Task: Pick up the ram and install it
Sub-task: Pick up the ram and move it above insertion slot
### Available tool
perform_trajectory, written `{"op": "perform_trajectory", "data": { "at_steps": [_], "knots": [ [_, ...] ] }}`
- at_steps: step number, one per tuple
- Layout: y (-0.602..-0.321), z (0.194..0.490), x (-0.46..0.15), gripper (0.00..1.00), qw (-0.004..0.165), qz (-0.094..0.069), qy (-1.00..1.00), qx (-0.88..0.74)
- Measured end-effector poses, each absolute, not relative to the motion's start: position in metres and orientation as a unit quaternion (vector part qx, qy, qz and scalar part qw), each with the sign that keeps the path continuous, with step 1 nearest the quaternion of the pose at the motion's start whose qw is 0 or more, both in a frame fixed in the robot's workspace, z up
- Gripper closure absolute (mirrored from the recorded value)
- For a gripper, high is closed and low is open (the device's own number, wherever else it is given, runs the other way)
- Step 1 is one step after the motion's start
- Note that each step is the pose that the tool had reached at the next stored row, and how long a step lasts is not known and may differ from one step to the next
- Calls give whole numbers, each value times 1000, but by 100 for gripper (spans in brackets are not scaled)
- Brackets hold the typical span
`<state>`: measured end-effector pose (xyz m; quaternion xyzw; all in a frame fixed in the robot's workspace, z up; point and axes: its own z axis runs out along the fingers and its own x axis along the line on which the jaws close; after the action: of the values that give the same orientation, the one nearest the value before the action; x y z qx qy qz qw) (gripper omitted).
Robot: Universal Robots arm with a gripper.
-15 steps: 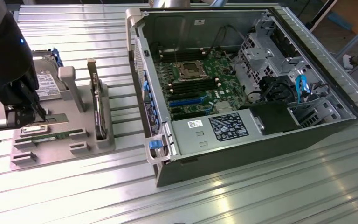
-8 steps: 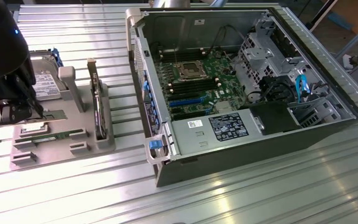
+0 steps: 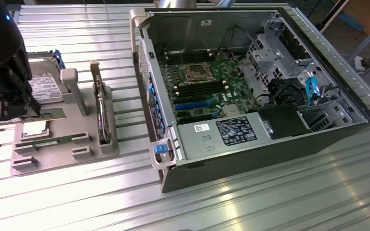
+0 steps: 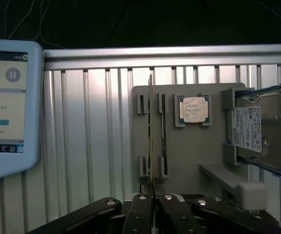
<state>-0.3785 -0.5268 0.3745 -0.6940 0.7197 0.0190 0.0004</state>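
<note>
- Tool [image 4: 152, 189] clenched on the ram [image 4: 151, 131] — I'm pinching it near one end, it seems, well above the grey holder tray [image 4: 189, 156].
- Risk: held that far out, the long stick could pivot or slip between my pads on any quick swing.
- The tray's slot posts sit well below — a snag there is unlikely to tug it askew.
- The ram itself looks thin, narrow and greenish, seen edge-on like a blade, and it's well apart from the open computer case [image 3: 236, 72].
</note>
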Motion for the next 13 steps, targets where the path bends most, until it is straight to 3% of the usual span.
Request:
{"op": "perform_trajectory", "data": {
  "at_steps": [13],
  "knots": [
    [-527,393,-379,88,0,19,720,-694]
  ]
}}
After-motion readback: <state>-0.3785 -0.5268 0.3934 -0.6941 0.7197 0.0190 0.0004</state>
